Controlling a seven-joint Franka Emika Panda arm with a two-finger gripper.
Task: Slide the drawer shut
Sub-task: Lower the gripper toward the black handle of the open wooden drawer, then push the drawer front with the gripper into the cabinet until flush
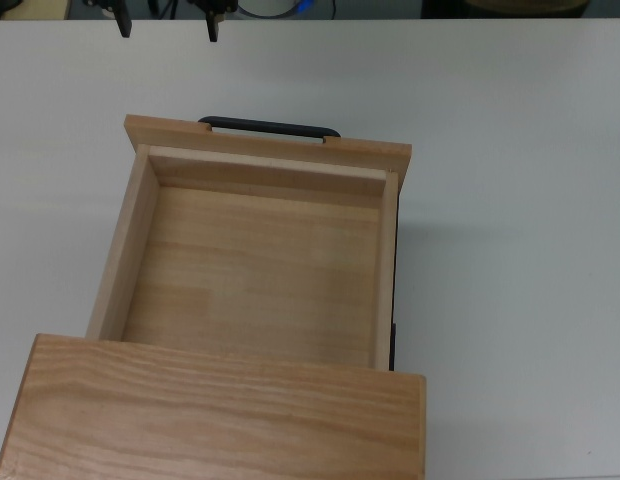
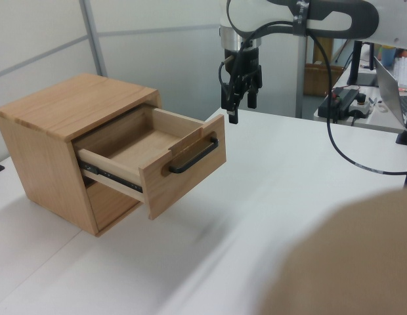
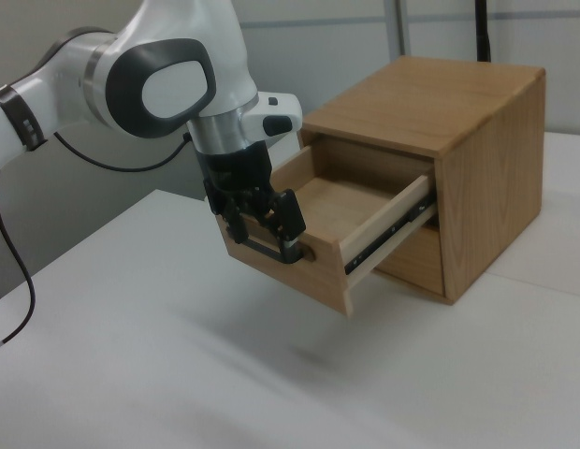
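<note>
Left view told it best: the drawer (image 2: 157, 154) stood pulled well out of the wooden cabinet (image 2: 65, 111), its tray empty, its wide front panel (image 2: 184, 174) facing away from the carcass and carrying the thin black bar handle (image 2: 193, 156) across its face. The drawer's travel ran straight from that panel back into the cabinet, so whatever pushed it had to come from the far side of the panel. The gripper (image 2: 241, 105) hung out there in the open, beyond the front panel and above the level of the handle, with nothing between its fingers; the two black fingers (image 2: 232, 108) were fully parted and pointed down at the white table (image 2: 289, 170). It touched neither handle nor panel, as far as I could judge. In the right view the gripper (image 3: 267, 229) overlapped the panel's face, which hid any gap there, but in the top view only the fingertips (image 1: 215, 25) showed, at the table's far edge and well apart from the handle (image 1: 270, 128). To my eye the drawer lay from the gripper lower and back toward the cabinet, with the handle's long axis lying crosswise to the push, so the job looked like a drop in height and then a flat shove against the panel along the slide rails (image 3: 388, 229).
</note>
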